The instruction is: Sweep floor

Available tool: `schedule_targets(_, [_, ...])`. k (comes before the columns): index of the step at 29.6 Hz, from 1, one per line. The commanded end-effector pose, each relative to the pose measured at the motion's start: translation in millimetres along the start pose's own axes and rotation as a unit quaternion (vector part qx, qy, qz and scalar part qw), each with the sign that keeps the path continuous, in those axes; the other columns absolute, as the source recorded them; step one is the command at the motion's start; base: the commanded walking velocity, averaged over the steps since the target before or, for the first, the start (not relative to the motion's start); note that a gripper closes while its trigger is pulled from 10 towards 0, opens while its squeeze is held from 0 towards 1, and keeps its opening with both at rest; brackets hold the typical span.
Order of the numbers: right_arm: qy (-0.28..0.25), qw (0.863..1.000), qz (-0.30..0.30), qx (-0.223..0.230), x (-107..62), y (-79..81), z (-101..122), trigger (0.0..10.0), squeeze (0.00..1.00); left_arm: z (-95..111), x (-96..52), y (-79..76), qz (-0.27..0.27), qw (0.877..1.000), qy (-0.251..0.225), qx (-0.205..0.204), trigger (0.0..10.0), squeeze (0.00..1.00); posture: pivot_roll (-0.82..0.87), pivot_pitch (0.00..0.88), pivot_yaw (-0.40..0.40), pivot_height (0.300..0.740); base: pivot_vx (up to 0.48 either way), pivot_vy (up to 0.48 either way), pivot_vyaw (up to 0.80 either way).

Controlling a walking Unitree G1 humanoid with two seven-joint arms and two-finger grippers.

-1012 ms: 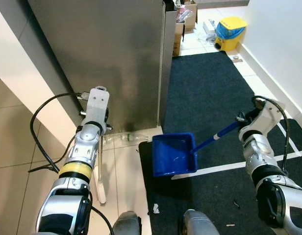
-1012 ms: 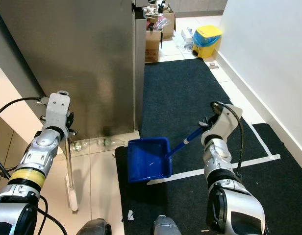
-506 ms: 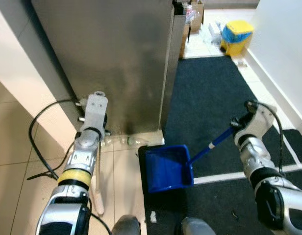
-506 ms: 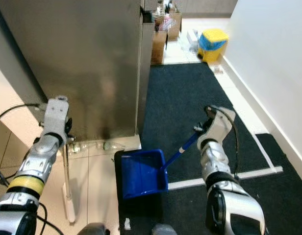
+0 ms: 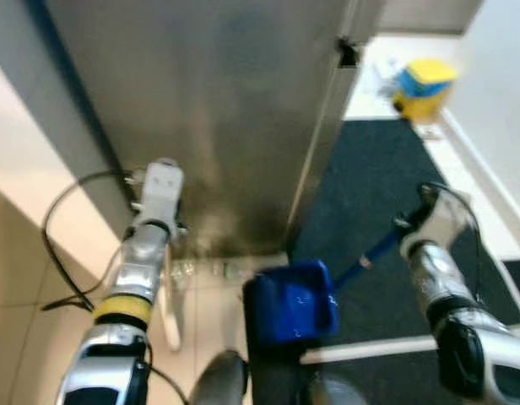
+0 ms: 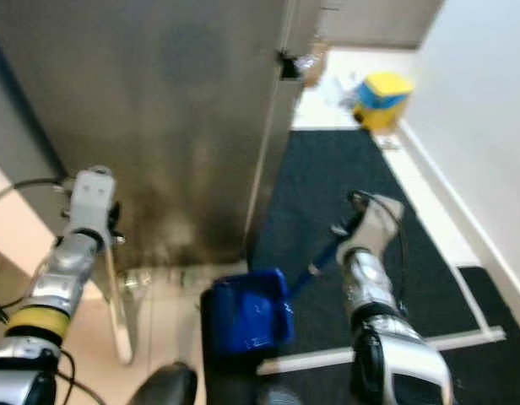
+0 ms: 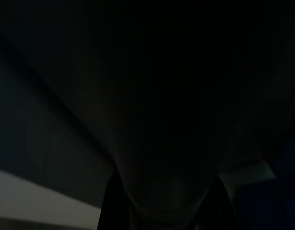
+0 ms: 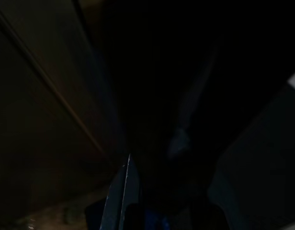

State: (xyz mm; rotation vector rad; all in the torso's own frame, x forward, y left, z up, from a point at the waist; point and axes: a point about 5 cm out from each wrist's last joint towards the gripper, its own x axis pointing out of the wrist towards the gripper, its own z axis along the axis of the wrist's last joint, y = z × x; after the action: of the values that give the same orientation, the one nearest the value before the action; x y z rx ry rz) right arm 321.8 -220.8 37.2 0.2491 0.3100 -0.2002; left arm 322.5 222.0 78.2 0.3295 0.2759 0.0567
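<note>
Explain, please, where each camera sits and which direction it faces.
Left eye view: on the head, facing forward and down; both silver arms, blue dustpan, steel cabinet.
Right eye view: beside it, sharing that scene; yellow bin.
Left wrist view: on the left wrist, very dark, two finger shapes.
Right wrist view: on the right wrist, dark; blue dustpan also visible.

Blue dustpan sliding off dark mat toward clear bottle at cabinet base; right gripper swinging inward with handle; view blurring.
</note>
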Motion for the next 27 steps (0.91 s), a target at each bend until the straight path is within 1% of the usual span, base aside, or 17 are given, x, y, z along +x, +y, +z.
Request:
schedule_targets(1, [-0.013,1.000,-0.010,0.011,0.1,-6.4,5,10.0,0.00,6,-0.8,0.0,0.004,1.000,-0.015,0.012,10.0,0.00,0.19,0.000,-0.059,0.740,0.000,0.000,0.00])
schedule_targets(5, [-0.010,1.000,-0.011,0.011,-0.9,-8.8,3,10.0,0.00,5,-2.7,-2.5,0.005,1.000,-0.017,0.019,10.0,0.00,0.19,0.000,-0.064,0.740,0.000,0.000,0.00])
schedule_targets(14, [-0.007,1.000,-0.021,0.007,-2.0,-18.3,4,10.0,0.00,-2,-7.0,-6.4,-0.011,0.999,-0.002,0.040,10.0,0.00,0.20,0.007,-0.074,0.740,0.000,0.000,0.00])
schedule_targets(16, [-0.008,1.000,-0.025,0.008,-1.7,-20.4,6,10.0,0.00,-1,-7.6,-8.8,-0.023,0.998,-0.005,0.056,10.0,0.00,0.20,0.006,-0.077,0.740,0.000,-0.480,0.00])
schedule_targets(20, [-0.007,1.000,-0.025,0.005,-1.4,-20.8,7,10.0,0.00,-1,-7.9,-5.4,-0.007,0.999,-0.006,0.045,10.0,0.00,0.20,0.010,-0.084,0.740,0.000,-0.418,0.00])
schedule_targets(21, [-0.006,1.000,-0.024,0.003,-1.3,-20.6,7,10.0,0.00,-2,-7.7,-2.2,0.003,0.999,0.000,0.044,10.0,0.00,0.20,0.010,-0.084,0.740,0.000,0.000,0.00])
schedule_targets(23, [-0.006,1.000,-0.024,0.003,-1.3,-20.6,7,10.0,0.00,-2,-7.7,-2.2,0.003,0.999,0.000,0.044,10.0,0.00,0.20,0.010,-0.084,0.740,0.000,0.000,0.00])
schedule_targets(24, [-0.005,1.000,-0.023,0.001,-1.1,-20.1,7,10.0,0.00,-4,-7.8,1.6,0.009,0.999,0.002,0.046,10.0,0.00,0.20,0.015,-0.091,0.740,0.000,0.000,0.00])
schedule_targets(26, [-0.005,1.000,-0.023,0.001,-1.1,-20.1,7,10.0,0.00,-4,-7.8,1.6,0.009,0.999,0.002,0.046,10.0,0.00,0.20,0.015,-0.091,0.740,0.000,0.000,0.00])
schedule_targets(27, [-0.004,1.000,-0.020,-0.006,0.4,-19.0,10,10.0,0.00,-5,-7.9,10.9,0.019,0.999,0.003,0.047,10.0,0.00,0.20,0.021,-0.098,0.740,0.000,0.000,0.00])
